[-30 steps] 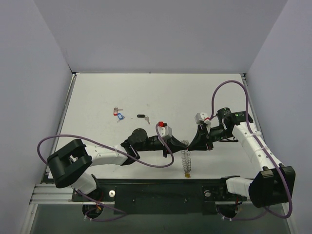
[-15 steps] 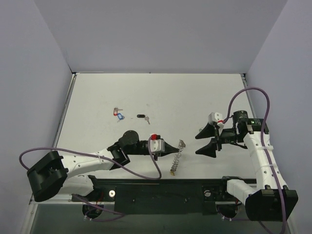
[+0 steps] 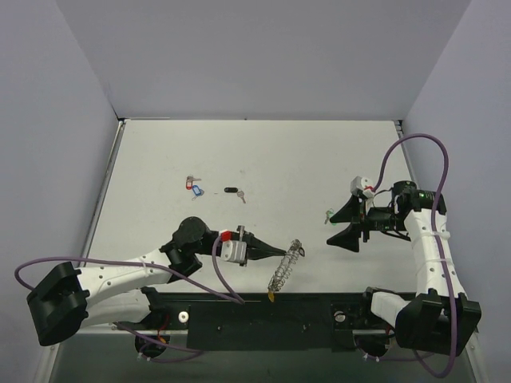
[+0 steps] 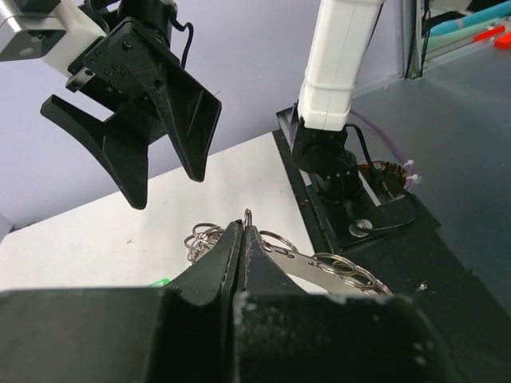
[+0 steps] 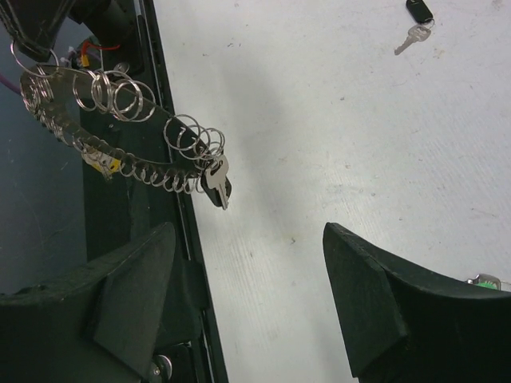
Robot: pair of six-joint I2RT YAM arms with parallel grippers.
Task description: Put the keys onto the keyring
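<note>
My left gripper (image 3: 279, 254) (image 4: 242, 233) is shut on one small loop of the keyring (image 3: 287, 267) (image 4: 339, 271) (image 5: 120, 152) and holds it up over the table's near edge. The ring's yellow tag (image 3: 271, 297) dangles at its low end. A black-headed key (image 5: 217, 185) hangs from one of the ring's loops. My right gripper (image 3: 331, 231) (image 5: 247, 295) stands open and empty to the right of the ring, apart from it. Loose keys lie on the table: red and blue ones (image 3: 192, 186), a black one (image 3: 234, 191) (image 5: 415, 20), and a green one (image 3: 329, 214) beside the right fingers.
The black mounting rail (image 3: 263, 311) runs along the near edge, just under the hanging ring. Purple cables (image 3: 415, 144) loop around both arms. Grey walls close in the white table (image 3: 263, 159) at the left, back and right.
The right gripper has opened, let go of the keyring and drawn back to the right. The left arm has pulled the ring back towards the near edge and left.
</note>
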